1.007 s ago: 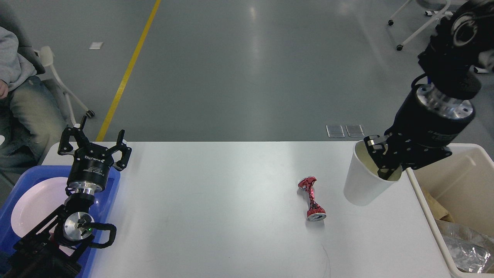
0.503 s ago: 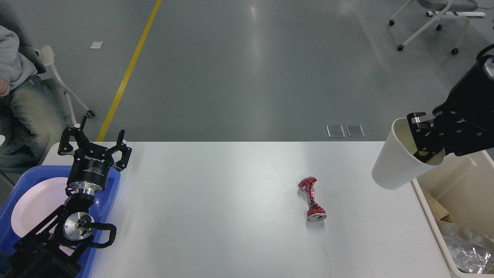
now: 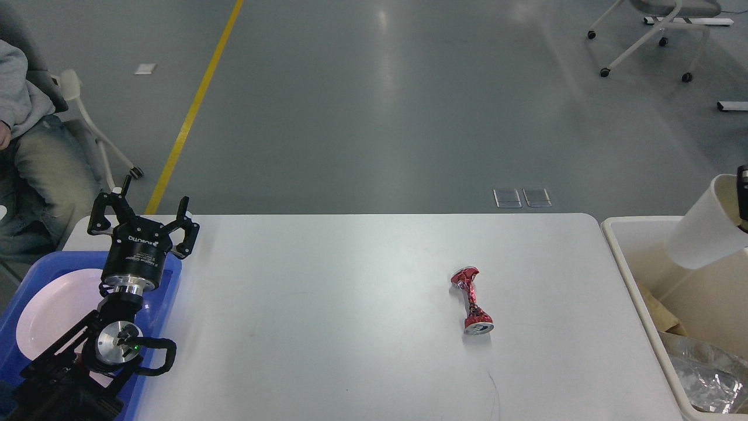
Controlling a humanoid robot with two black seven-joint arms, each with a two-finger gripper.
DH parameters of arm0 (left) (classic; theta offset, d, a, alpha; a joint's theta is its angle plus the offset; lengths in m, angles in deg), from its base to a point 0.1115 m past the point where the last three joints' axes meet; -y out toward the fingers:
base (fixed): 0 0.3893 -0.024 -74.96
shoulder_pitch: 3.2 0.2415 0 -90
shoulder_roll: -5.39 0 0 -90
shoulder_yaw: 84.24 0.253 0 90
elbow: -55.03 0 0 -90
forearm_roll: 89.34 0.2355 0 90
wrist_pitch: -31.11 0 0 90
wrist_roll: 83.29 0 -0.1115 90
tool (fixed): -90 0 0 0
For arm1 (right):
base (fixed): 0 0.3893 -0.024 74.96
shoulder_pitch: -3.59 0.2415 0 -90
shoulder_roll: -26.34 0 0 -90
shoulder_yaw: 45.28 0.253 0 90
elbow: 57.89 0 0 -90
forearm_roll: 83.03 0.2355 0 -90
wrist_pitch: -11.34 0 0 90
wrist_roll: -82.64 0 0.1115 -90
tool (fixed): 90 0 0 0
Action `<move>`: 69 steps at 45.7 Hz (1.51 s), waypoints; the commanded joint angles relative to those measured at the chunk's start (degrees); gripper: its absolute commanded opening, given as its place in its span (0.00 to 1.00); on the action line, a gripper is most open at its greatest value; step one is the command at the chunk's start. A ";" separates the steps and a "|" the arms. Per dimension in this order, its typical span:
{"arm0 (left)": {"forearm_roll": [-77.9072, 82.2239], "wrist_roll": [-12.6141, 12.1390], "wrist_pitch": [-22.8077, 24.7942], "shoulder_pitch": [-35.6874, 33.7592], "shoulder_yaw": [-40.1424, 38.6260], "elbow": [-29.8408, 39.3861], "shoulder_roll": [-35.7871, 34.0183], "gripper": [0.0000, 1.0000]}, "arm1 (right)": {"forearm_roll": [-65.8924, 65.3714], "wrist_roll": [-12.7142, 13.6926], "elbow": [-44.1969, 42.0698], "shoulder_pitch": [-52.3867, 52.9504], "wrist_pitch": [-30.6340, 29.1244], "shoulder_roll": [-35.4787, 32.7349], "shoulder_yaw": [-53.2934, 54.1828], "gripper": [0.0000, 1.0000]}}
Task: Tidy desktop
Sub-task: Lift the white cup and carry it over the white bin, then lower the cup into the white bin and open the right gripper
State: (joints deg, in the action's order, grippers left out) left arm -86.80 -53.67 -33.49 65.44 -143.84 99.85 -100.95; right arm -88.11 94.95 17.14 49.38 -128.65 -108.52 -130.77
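Left claw (image 3: 144, 219) open, idle. Right claw state: cannot tell. Crushed red can (image 3: 472, 300) on bench (image 3: 327, 304), just right of its centre: light, stiff, slippery; you grip its pinched waist.

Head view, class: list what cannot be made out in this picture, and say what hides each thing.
1. Right hand: almost wholly cut off by the right edge, so its grip on the white paper cup is unclear.
2. Cream bin: its contents run past the right edge.
3. White plate in the blue tray: partly covered by the left arm.
4. Crushed red can: its print is too small to read.
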 commanded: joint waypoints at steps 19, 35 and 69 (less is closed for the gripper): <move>0.01 0.00 0.00 0.00 0.01 0.00 -0.01 0.96 | -15.40 -0.27 -11.03 -49.80 48.04 -10.53 25.98 0.00; 0.01 0.00 0.00 0.00 -0.08 0.00 -0.01 0.96 | -5.03 -0.36 -52.24 -90.43 51.31 14.26 49.88 0.00; 0.01 0.00 0.00 0.00 -0.08 0.00 -0.01 0.96 | -5.11 -0.10 -66.68 -104.06 58.78 26.66 51.65 0.00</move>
State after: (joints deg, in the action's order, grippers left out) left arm -86.78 -53.67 -33.49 65.44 -143.92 99.85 -100.95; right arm -93.36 94.85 -49.63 -54.12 -69.88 -81.53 -79.17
